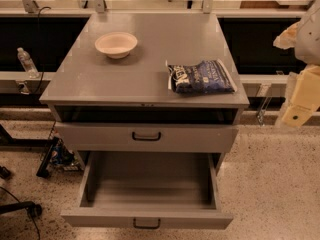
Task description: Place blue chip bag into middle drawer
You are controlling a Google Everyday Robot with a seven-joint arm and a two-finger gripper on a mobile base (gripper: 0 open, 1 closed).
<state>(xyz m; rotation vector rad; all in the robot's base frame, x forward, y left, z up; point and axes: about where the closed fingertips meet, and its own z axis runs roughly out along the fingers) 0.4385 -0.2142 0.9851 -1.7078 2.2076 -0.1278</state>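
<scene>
Nearest, at 6 o'clock: middle drawer point(148, 223) pulled wide, nothing seen inside. Farther, on cabinet top point(125, 79), blue chip bag point(201, 77) lying flat toward front right corner, long axis running 9 to 3. Gripper point(298, 115) at right edge, roughly 3 o'clock from bag, apart; grip state: open. Bowl point(116, 44) beyond, 10 o'clock.

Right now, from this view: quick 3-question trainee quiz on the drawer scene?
1. True or false: the blue chip bag lies inside the middle drawer.
2. Which is pulled open: A) the front above, B) the middle drawer?
3. What else sits on the cabinet top, and where is the gripper?

Key: 1. False, it lies on the cabinet top. 2. B. 3. The cream bowl; the gripper is at the right edge, apart from the bag.
</scene>
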